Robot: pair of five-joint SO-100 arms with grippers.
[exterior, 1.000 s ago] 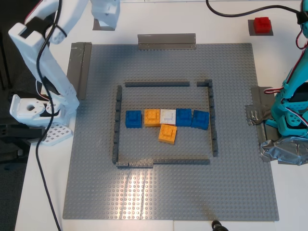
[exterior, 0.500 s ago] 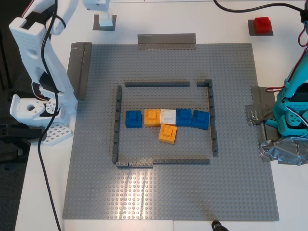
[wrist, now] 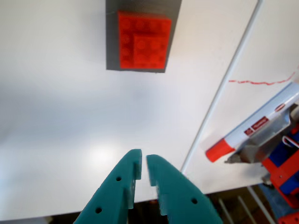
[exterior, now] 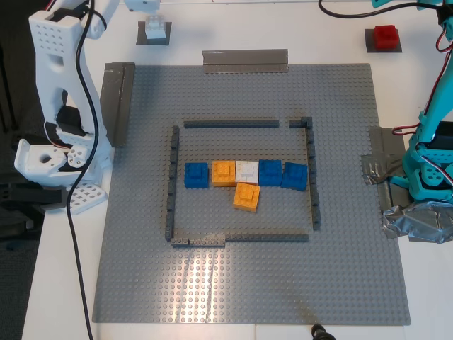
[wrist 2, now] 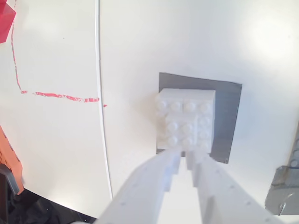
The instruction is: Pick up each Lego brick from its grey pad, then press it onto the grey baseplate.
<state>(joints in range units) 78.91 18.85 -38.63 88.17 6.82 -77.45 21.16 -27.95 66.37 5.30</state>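
Note:
A red Lego brick (exterior: 386,35) (wrist: 142,41) sits on its grey pad (exterior: 370,47) (wrist: 111,46) at the exterior view's top right. My first gripper (wrist: 144,170), teal, hangs shut and empty a good way short of it. A white Lego brick (exterior: 156,29) (wrist 2: 187,123) rests on the other grey pad (exterior: 144,40) (wrist 2: 229,121) at the exterior view's top left. My second gripper (wrist 2: 184,156) (exterior: 145,6), white, is shut with its tips at the brick's near edge, holding nothing. The grey baseplate (exterior: 248,283) fills the middle of the exterior view.
Inside the plate's dark strip outline (exterior: 172,184) lie blue bricks (exterior: 197,175), orange bricks (exterior: 246,196) and a white one (exterior: 246,171). Grey tape strips (exterior: 245,60) edge the plate. The white arm's base (exterior: 56,163) and teal arm's base (exterior: 428,177) flank it. A marker (wrist: 243,135) lies near the table edge.
The white gripper has come down and moved toward the exterior view's top, uncovering the white brick on its pad. A teal part has come into the top right of the exterior view.

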